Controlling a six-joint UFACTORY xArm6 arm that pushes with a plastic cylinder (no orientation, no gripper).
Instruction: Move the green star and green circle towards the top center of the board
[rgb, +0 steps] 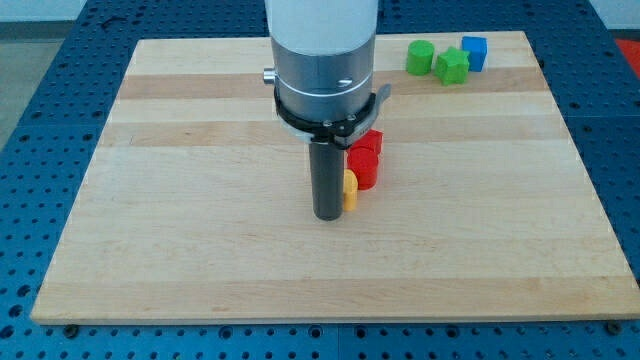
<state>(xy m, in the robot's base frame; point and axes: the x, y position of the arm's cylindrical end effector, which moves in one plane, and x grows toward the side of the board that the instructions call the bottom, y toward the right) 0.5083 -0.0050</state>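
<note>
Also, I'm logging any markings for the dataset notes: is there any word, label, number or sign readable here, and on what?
None: no readable text shows anywhere.
The green blocks, blue block, red blocks and yellow block have plain faces.
The wooden board and the arm's silver housing above my tip carry no label.

Rod upright — my tip (328, 217) down

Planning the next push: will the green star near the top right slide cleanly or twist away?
The green star looks squat and flat-bottomed, so it should slide, not tip. Its notched sides may turn it off-centre. It seems to touch the green circle and blue block, so they may move too.
</note>
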